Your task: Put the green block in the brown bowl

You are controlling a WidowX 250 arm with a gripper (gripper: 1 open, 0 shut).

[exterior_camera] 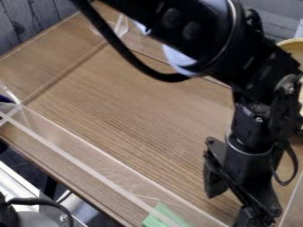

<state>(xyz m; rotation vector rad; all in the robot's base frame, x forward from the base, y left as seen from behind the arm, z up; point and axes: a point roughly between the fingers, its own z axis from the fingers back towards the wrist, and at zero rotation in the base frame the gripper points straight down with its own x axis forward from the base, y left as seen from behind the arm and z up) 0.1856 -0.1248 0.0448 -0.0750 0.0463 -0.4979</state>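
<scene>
Wooden tabletop [106,115] lies bare at centre while the wide-open gripper [251,197] at five o'clock risks knocking the half-hidden green block [162,216] off the edge.

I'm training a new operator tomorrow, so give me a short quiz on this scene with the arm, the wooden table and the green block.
1. True or false: the gripper has the green block between its jaws.
2. Where does the green block show in the picture? A: at the bottom edge. B: in the top left corner. C: in the middle of the table.
3. In the picture, on which side of the green block is the gripper?

Key
1. False: the jaws are open and hold nothing.
2. A.
3. To its right.
</scene>
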